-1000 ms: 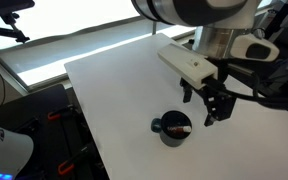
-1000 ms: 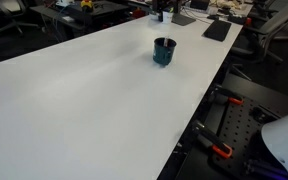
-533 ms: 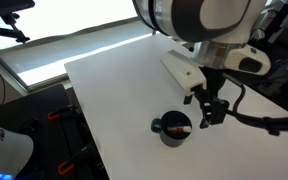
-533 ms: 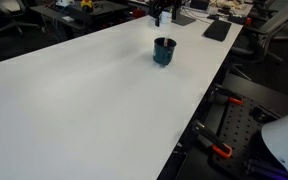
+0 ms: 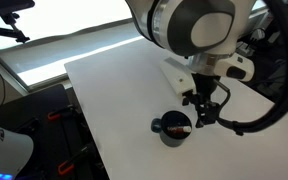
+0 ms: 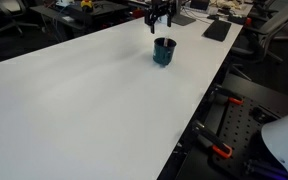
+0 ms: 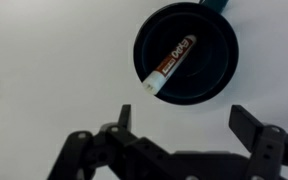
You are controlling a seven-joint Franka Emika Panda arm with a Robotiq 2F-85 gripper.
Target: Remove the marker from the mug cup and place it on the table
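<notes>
White table fills most of both exterior views, bare apart from one mug. Background in an exterior view: bright panel along the upper left, dark rack with orange-red clamps at lower left. Background in an exterior view: cluttered desks across the top edge, a dark flat pad at the table's far end, and more clamps at lower right.

Mug sits upright near the lower centre of that frame, well in from the table's edges, with its handle pointing frame-left. It is the same mug at upper centre-right of the opposite view.

Marker is inside the mug, seen top-down in the wrist view. It lies tilted on a diagonal, pale end toward the lower left against the inner wall and reddish-brown labelled body running to the upper right. It also shows as a reddish streak at the mug mouth.

Gripper has its jaws spread wide and holds nothing. Both fingers sit along the bottom of the wrist frame, with the mug above the gap between them and no contact. From outside, the gripper hangs just up and right of the mug rim. In the opposite exterior view the gripper is directly above the mug, clear of it.
</notes>
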